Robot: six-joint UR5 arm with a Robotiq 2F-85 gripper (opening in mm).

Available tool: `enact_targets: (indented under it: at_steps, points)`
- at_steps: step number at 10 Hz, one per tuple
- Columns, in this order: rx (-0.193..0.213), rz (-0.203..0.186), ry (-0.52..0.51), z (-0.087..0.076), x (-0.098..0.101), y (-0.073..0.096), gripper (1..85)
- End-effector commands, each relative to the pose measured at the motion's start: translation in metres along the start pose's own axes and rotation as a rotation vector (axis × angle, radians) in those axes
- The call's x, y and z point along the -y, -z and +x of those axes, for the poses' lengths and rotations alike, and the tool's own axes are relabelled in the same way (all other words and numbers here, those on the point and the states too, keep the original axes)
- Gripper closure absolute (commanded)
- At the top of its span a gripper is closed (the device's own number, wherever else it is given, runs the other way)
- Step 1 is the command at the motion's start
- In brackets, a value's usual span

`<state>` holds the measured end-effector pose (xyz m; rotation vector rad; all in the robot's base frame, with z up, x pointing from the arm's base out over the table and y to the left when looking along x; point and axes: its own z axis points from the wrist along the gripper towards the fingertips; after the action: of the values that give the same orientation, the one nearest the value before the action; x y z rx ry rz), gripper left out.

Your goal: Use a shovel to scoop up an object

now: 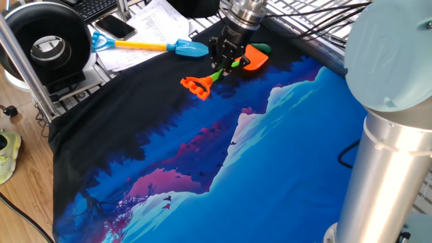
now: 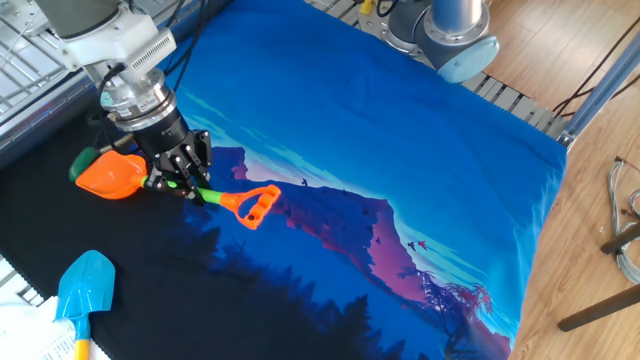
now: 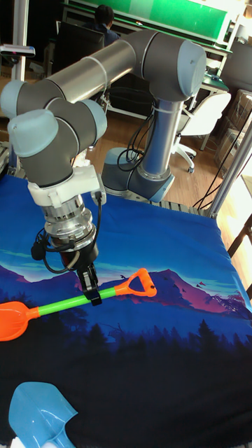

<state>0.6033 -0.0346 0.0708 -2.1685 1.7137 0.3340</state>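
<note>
**The robot holds the toy shovel close to the cloth**

The robot's black gripper (image 2: 178, 176) points down at the table (image 2: 400, 150), which has a blue and black cloth with a mountain picture on it. The jaws are squeezed tight on the lime-green stick of the plastic toy shovel with an orange scoop (image 2: 165, 184). The shovel is held nearly flat, close to the cloth (I cannot tell if it touches the cloth). Its orange handle loop (image 2: 257, 205) sticks out on one side of the gripper, and the orange scoop sticks out on the other side.

The small dark green thing by the far edge of the scoop is a part on the gripper's cable. It hangs above the scoop, and only a bit of it peeks out. In the one fixed view, this part (image 1: 261, 48) shows just behind the scoop.

A second toy shovel with a blue scoop and yellow stick (image 1: 152, 46) lies near the table edge, apart from the orange one. A black phone (image 1: 115, 27) lies on some papers nearby.
</note>
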Motion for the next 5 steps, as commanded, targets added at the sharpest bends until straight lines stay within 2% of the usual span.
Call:
enact_targets:
  at_steps: [1,5]
  points:
    - [-0.027,-0.002,0.019,0.017,-0.006,0.002,84.3]
    - [-0.018,-0.008,0.041,0.03,-0.02,0.002,84.3]
